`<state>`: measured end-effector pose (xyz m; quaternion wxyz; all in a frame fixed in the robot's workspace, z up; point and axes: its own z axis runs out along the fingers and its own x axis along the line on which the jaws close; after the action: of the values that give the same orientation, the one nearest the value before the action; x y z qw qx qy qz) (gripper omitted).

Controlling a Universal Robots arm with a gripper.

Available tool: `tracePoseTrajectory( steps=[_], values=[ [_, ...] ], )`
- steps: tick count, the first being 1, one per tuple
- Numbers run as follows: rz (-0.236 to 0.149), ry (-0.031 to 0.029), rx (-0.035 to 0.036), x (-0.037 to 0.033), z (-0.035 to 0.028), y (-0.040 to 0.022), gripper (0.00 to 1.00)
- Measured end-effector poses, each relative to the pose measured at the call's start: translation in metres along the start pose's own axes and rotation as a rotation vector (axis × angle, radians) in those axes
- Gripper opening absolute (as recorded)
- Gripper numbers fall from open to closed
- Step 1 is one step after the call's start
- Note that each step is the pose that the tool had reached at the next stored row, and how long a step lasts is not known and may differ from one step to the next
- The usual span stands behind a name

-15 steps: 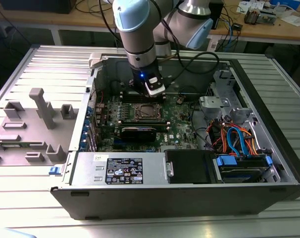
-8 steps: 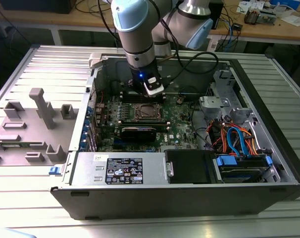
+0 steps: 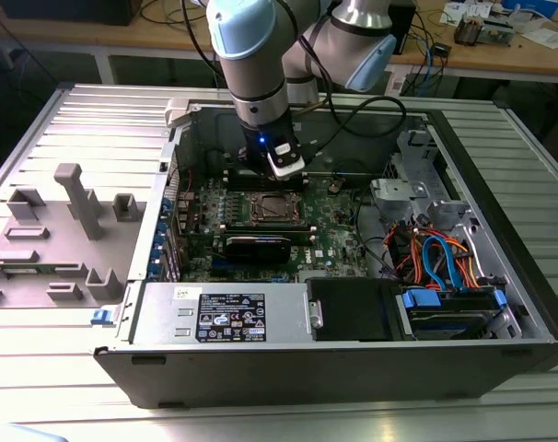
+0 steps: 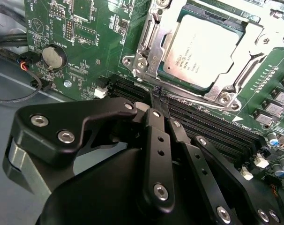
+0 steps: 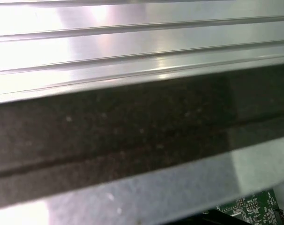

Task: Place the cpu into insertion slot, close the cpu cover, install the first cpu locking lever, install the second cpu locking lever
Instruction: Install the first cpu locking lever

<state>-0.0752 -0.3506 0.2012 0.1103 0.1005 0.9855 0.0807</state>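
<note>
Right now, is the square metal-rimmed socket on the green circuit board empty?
No, the silvery-grey square metal-topped chip lies seated in that socket.

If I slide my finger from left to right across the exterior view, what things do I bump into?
First the grey plastic stand → then the cpu in the middle of the green board → then the blue cables.

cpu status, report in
pincer shut, empty, tips over the memory slots. cpu seated, cpu cover down over it. levers hard to tell.
</note>
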Motion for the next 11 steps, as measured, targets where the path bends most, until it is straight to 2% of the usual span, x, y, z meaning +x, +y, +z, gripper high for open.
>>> tracePoseTrajectory(
  steps=[11],
  values=[
    [0.017, -0.0048, 0.0051, 0.0004, 0.0014, 0.0, 0.11]
  ],
)
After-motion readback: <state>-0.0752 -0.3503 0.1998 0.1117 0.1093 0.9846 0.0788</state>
